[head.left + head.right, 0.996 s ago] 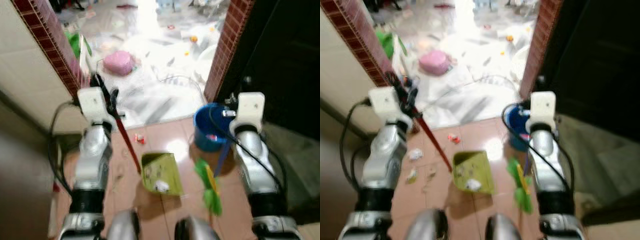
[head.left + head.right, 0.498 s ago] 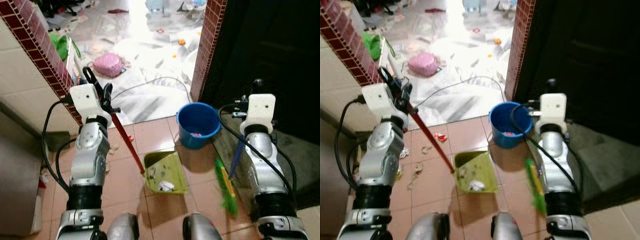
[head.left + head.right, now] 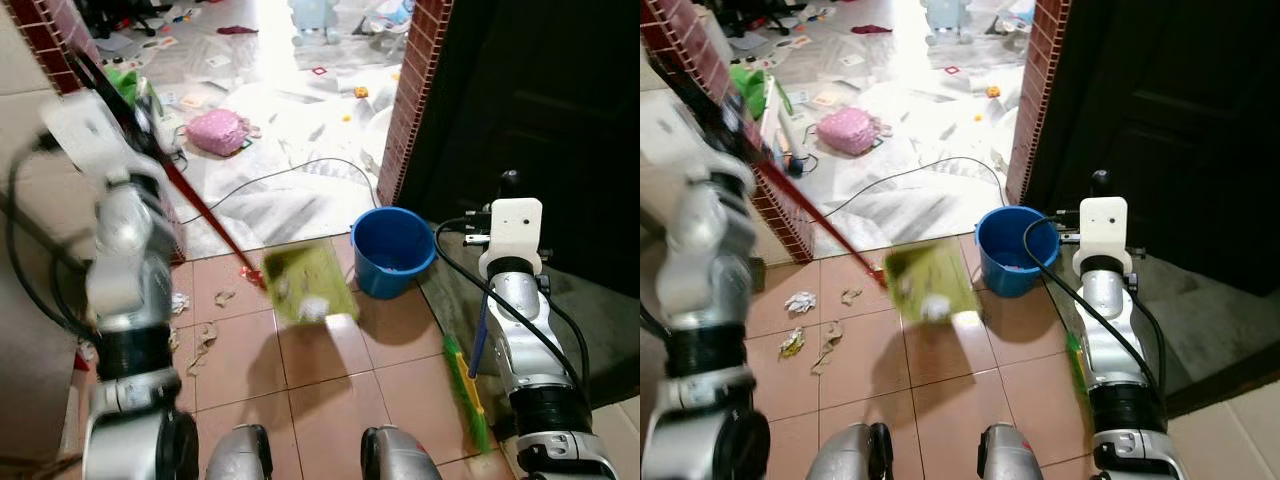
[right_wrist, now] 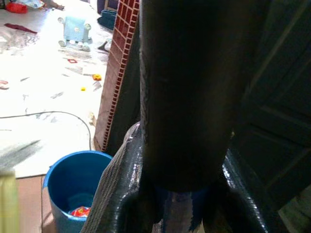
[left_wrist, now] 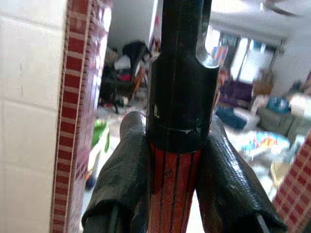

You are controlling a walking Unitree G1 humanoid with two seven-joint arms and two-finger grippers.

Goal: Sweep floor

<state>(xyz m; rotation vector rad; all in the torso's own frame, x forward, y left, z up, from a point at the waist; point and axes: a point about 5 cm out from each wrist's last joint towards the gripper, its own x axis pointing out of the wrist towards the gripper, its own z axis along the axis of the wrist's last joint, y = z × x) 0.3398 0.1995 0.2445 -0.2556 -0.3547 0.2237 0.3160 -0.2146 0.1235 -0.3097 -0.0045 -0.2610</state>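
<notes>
My left gripper (image 3: 88, 78) is raised at the left, shut on the red handle (image 5: 174, 191) of a green dustpan (image 3: 304, 284). The dustpan hangs tilted above the tiles, blurred, beside the blue bucket (image 3: 392, 250), with white scraps in it. My right gripper (image 3: 510, 182) is shut on the blue handle (image 3: 480, 335) of a broom. The broom's green bristles (image 3: 466, 394) rest on the tiles by my right leg. Its fingers (image 4: 121, 194) clamp the handle in the right wrist view. Paper litter (image 3: 800, 301) and dry scraps (image 3: 205, 340) lie on the brown tiles at the left.
A brick door pillar (image 3: 405, 110) and a dark door (image 3: 540, 90) stand at the right, a brick-edged wall (image 3: 700, 60) at the left. Beyond the doorway lie a cable (image 3: 300, 172), a pink bag (image 3: 222, 130) and scattered litter. A wet step (image 3: 600, 300) lies at the right.
My left arm has lifted the dustpan off the tiles and carried it toward the bucket. The broom head has swung back to my right. The camera has shifted too.
</notes>
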